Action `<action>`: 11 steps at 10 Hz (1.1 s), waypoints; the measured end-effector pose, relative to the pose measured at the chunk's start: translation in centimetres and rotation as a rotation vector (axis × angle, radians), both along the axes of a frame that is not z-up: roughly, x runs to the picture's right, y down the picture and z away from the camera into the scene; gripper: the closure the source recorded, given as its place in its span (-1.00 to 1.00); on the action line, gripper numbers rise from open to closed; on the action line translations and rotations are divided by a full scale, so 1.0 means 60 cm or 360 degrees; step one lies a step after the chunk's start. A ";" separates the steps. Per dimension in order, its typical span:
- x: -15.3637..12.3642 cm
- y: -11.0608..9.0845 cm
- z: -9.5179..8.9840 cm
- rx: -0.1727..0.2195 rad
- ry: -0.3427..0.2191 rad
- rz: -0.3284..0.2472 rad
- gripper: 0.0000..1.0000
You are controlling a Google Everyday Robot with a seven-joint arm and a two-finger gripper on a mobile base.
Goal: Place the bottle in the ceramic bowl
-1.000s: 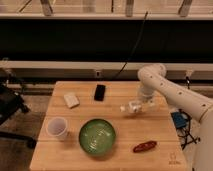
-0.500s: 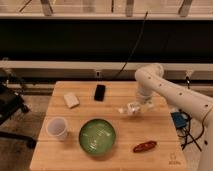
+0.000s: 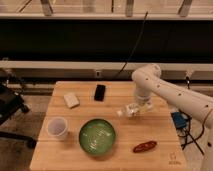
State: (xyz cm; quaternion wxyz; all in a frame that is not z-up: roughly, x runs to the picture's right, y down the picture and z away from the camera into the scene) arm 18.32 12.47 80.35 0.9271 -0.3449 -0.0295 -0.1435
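Observation:
The small white bottle is held sideways at the tip of my gripper, well above the wooden table, cap end pointing left. The gripper hangs from the white arm that comes in from the right, and it is shut on the bottle. The green ceramic bowl sits on the table to the front left of the bottle, about a bowl's width away, with nothing in it.
A white plastic cup stands left of the bowl. A whitish block and a black phone lie at the back of the table. A red object lies front right. Cables hang off the right side.
The arm has shifted slightly to the left with the bottle at the gripper; the bottle is now a little nearer the bowl.

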 end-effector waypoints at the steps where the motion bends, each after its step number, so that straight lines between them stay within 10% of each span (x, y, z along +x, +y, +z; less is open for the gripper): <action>1: -0.012 0.004 -0.006 -0.0002 -0.0003 -0.0013 0.91; 11: -0.108 0.057 -0.062 -0.0038 -0.0081 -0.0225 0.91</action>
